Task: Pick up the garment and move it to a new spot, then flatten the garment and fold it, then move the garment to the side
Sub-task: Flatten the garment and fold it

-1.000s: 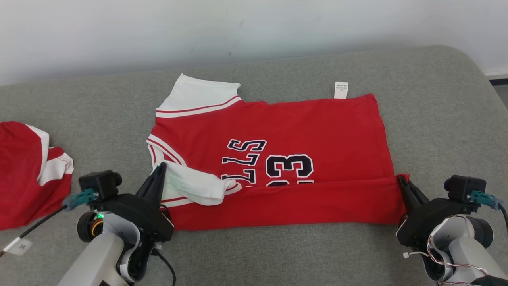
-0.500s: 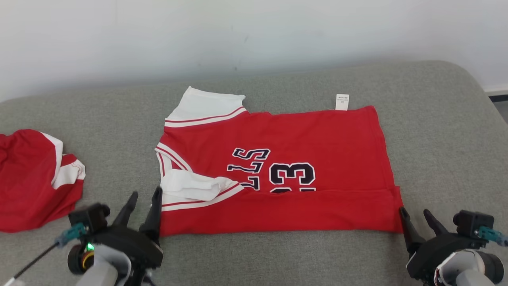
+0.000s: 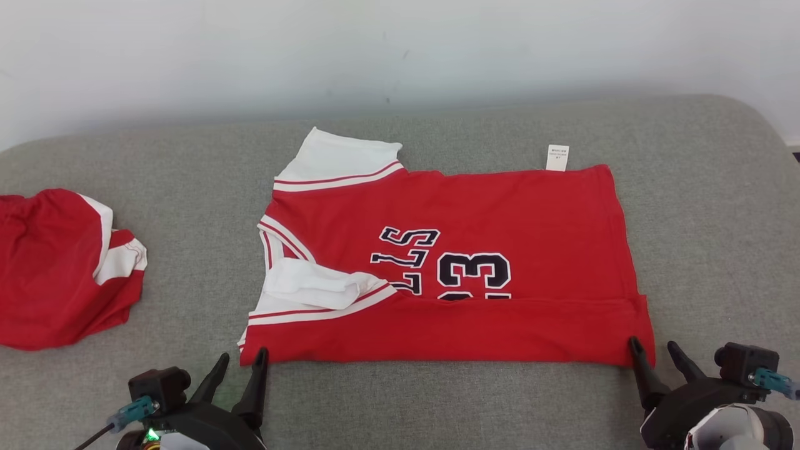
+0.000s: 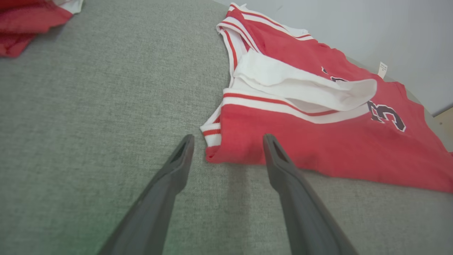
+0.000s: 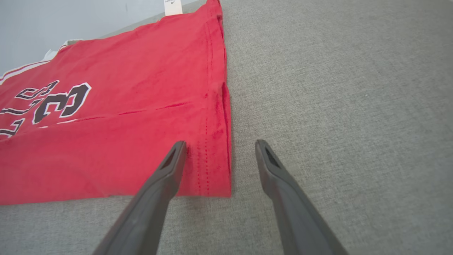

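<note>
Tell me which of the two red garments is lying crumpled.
The red garment at the far left; the jersey in the middle lies flat, number showing.

Grey woven upholstered surface (image 3: 156,187), far right corner rounded. Crumpled red-and-white cloth heap (image 3: 56,269) lies on it at far left, cut off by the frame edge, with white panels on its right side. Plain off-white wall (image 3: 375,50) behind, with a few small dark specks (image 3: 387,100). Pale tan patch (image 4: 446,120) at the left wrist view's right edge, possibly floor.
</note>
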Robot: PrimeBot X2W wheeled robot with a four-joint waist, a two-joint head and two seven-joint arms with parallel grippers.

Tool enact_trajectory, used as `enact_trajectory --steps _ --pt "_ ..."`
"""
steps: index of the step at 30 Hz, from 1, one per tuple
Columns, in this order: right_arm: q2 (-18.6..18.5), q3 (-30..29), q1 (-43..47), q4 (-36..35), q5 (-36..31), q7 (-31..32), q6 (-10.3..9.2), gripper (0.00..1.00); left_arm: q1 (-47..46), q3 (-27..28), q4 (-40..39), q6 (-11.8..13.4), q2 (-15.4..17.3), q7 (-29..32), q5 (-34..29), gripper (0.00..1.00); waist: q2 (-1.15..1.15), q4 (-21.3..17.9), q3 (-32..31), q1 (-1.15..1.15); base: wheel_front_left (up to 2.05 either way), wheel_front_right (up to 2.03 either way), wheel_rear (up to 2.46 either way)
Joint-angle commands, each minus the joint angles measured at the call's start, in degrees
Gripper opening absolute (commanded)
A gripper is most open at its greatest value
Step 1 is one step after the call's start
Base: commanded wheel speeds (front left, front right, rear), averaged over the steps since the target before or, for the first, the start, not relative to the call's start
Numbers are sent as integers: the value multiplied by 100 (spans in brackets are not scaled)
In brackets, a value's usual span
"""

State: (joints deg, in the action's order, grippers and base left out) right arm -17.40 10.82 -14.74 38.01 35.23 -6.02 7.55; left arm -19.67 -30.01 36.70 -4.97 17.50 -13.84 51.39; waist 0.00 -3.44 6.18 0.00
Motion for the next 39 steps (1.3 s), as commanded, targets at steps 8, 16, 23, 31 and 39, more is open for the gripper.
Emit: enact_trajectory --steps 8,16,23,31,39 --pt "151 34 -207 186 -223 135 -14 100 -224 -121 94 61 27 189 -126 47 0 -21 206 0 0 0 0" --pt "232 111 -303 309 -284 84 -14 0 -333 -199 247 32 -38 172 -172 0 0 9 167 0 0 0 0" --pt "123 160 -70 241 -135 -36 -14 0 134 -133 165 40 -24 18 -97 0 0 124 -179 0 0 0 0" --pt "-179 164 583 -213 6 64 -14 0 895 -63 -362 273 -139 -98 -68 0 0 374 -493 0 0 0 0" --pt "-424 -263 1443 -878 81 357 -14 0 1474 -137 -789 458 -295 -118 -123 0 0 512 -630 0 0 0 0"
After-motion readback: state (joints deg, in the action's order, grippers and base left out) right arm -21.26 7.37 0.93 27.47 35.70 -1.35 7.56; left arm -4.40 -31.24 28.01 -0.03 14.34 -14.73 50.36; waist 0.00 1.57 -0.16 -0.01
